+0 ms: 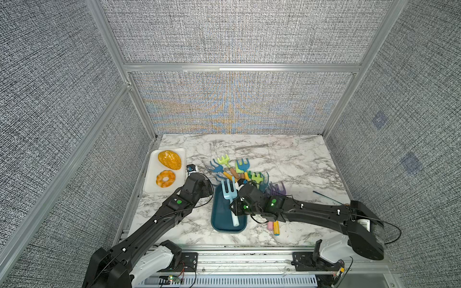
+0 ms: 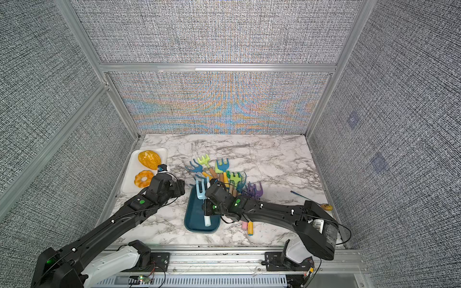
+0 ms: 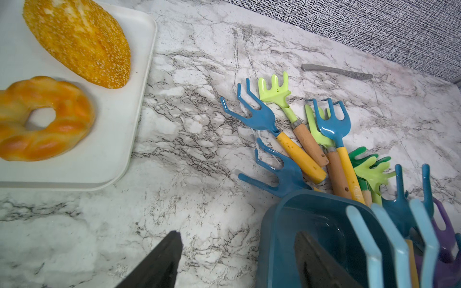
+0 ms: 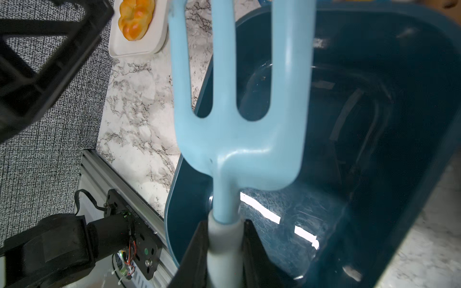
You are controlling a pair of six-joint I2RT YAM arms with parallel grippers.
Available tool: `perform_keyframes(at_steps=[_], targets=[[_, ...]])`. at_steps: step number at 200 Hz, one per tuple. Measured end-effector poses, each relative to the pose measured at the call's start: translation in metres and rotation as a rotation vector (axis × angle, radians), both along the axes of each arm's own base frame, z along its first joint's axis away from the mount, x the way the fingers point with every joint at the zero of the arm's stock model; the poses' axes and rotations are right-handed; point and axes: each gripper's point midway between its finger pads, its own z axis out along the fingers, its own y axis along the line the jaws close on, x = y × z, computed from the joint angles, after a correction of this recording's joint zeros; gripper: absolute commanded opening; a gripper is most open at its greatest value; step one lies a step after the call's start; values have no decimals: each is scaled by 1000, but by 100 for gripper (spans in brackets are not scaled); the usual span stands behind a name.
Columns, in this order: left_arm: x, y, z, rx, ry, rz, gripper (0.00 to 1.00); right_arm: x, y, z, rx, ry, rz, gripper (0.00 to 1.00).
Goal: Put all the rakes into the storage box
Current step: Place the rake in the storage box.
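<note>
A light blue rake (image 1: 229, 191) with a white handle is in my right gripper (image 4: 225, 239), which is shut on the handle just below the head. It hangs lengthwise over the storage box (image 1: 219, 219), a dark teal bin at the front middle of the table. Its tines (image 4: 224, 62) reach past the far rim. Whether the handle end touches the box floor I cannot tell. My left gripper (image 3: 237, 239) is open and empty at the box's far left corner (image 3: 279, 224). One finger is over the marble and the other over the box.
A white tray (image 1: 152, 185) at the left holds a seeded loaf (image 1: 169, 159) and a ring-shaped bread (image 1: 165, 178). Several coloured rakes (image 1: 237, 169) lie piled behind the box, with a purple one (image 1: 278, 189) beside my right wrist. A grey knife (image 1: 252, 147) lies at the back.
</note>
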Motion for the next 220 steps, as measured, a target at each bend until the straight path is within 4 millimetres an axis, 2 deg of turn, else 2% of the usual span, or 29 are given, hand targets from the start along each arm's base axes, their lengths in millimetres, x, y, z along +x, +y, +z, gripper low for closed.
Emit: perform_keyframes(at_steps=[49, 73, 82, 90, 111, 133, 147, 169, 220], targets=[[-1, 1, 0, -2, -3, 0, 76, 4, 10, -26, 22, 58, -59, 0], [-2, 1, 0, -3, -4, 0, 76, 7, 17, -38, 37, 83, -85, 4], [-2, 1, 0, -3, -4, 0, 76, 8, 21, -42, 39, 94, -88, 11], [-2, 1, 0, -3, -4, 0, 76, 9, 25, -43, 43, 99, -89, 24], [-2, 1, -1, -1, -1, 0, 76, 12, 37, -39, 70, 105, -83, 49], [-2, 1, -4, 3, 8, -2, 77, 15, 41, -27, 93, 80, -71, 63], [-1, 0, -5, 1, 9, -3, 77, 15, 37, -16, 100, 56, -71, 67], [1, -5, -7, -10, 12, -15, 78, 15, 25, -3, 100, 15, -72, 68], [1, -9, -18, -2, 46, -28, 78, 20, -26, 15, 40, -73, -90, 66]])
